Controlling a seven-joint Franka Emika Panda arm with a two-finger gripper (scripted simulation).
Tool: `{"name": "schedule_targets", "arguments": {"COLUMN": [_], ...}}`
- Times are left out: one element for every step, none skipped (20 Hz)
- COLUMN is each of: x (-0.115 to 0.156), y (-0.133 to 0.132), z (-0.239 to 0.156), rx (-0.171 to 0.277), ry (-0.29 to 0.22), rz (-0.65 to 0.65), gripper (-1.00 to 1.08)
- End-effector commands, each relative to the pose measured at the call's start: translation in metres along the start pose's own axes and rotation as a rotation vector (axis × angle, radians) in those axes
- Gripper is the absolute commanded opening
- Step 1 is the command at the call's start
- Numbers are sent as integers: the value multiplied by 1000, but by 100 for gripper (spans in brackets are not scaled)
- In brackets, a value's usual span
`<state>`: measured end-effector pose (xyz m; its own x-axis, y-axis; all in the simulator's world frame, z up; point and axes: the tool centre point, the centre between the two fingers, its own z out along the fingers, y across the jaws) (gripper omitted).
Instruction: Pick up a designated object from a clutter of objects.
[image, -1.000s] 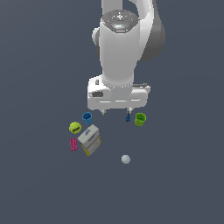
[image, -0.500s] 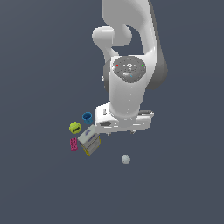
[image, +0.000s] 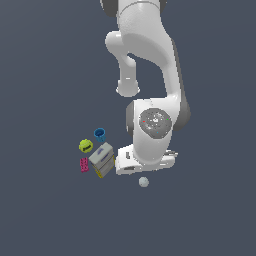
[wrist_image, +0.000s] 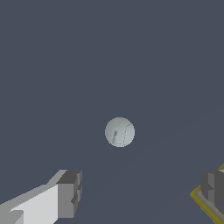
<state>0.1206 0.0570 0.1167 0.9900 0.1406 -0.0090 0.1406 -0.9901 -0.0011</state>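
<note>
The pale grey-white ball (image: 144, 182) lies alone on the dark floor, just below my hand in the exterior view. In the wrist view the ball (wrist_image: 120, 131) sits ahead of the gap between my two fingers, not touched. My gripper (wrist_image: 140, 194) is open and empty, with one finger (wrist_image: 69, 193) and the other finger (wrist_image: 213, 188) wide apart. In the exterior view the fingertips are hidden behind my hand (image: 145, 162).
The white-and-yellow box (image: 102, 159) lies next to my hand; its yellow edge (wrist_image: 205, 205) shows by one finger. A pink block (image: 84, 164), a yellow-green round piece (image: 86, 146) and a blue cup (image: 99, 133) lie beyond it. The lime-green cup and blue cone are hidden.
My arm has swung down and toward the ball, lowering the hand until it sits just above the ball. It now hides the lime-green cup and the blue cone. The objects have not moved.
</note>
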Motion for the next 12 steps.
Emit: {"name": "schedule_targets", "arguments": {"x": [7,9,11,12,13,14,15,16,17,17,17,17], "y": [-3,-4,-5,-6,-6,-7,-8,-8,-8,-9,-9,-9], "z": [15,20,25,29,33,36,39,41,43,44,45,45], "rx": [-1,-1,-1,-1,-1,-1,-1,-1,-1,-1,-1,-1], "ry": [4,5,6,6,7,8,8,8,9,9,9,9], "rz": [-7,-9,-11,-13,-15,-16,-17,-18,-19,-20,-20,-20], "gripper": [100,100,100,100,100,100,100,100,100,100,100,100]}}
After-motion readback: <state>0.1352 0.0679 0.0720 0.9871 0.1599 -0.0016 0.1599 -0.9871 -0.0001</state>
